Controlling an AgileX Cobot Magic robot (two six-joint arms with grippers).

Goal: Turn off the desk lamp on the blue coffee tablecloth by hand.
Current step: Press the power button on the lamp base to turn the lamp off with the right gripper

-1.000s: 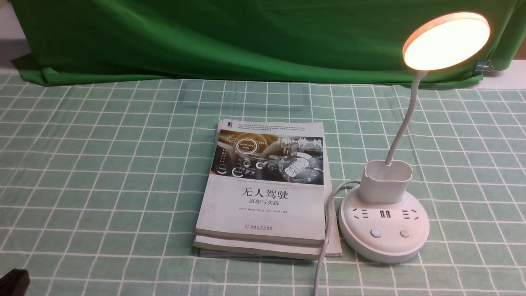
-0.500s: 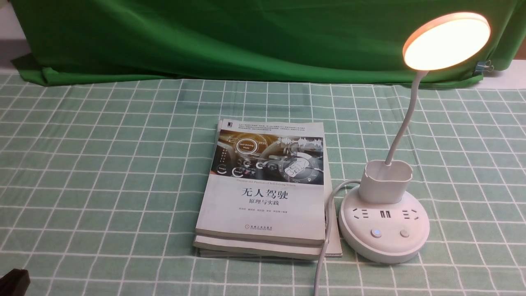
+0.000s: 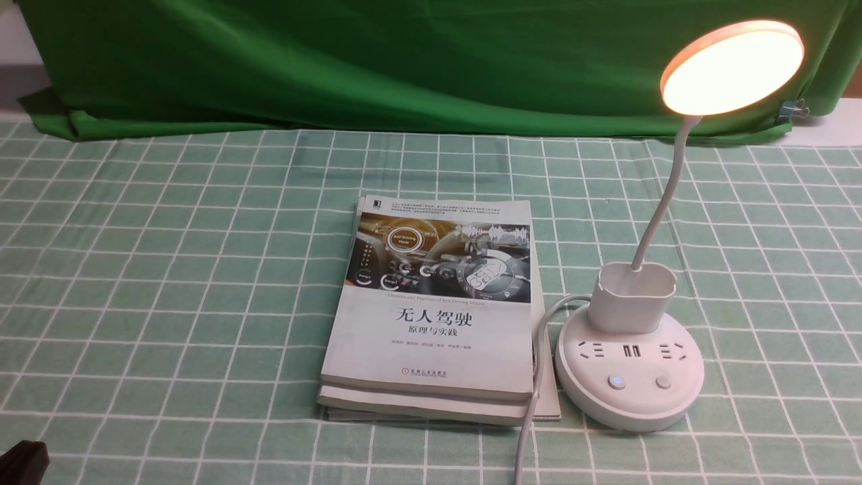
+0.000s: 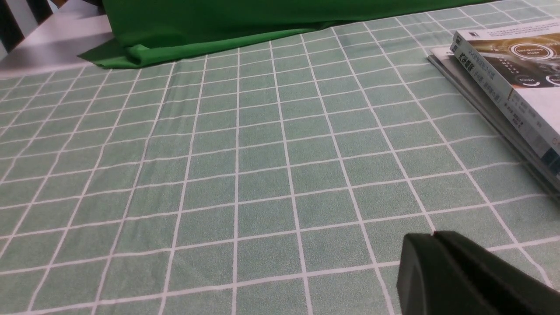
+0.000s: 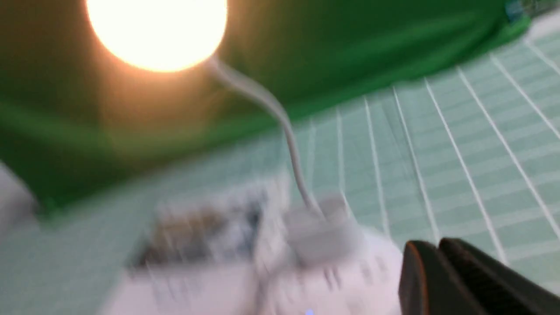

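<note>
- Two books lay stacked in the middle of the blue coffee tablecloth. The upper one had a white cover with a Chinese title.
- The desk lamp stood on the same cloth, just to the right of the books, with its round base on the near side.
- Its disc head was high at the far right and gave a warm light, so the lamp was on.
- Two round buttons sat on the near part of the base. The left button showed a small blue glow and the right button was plain.
- A white cable ran from the left of the base toward the near edge, along the right edge of the books.
- A dark green cloth hung at the far side.
- The left gripper was low over bare cloth at the near left, well apart from the lamp. Its fingers were pressed together and held nothing.
- The right gripper appeared only in its own wrist view, which was blurred. It was near the lamp base, and its fingers looked pressed together with nothing between them.
</note>
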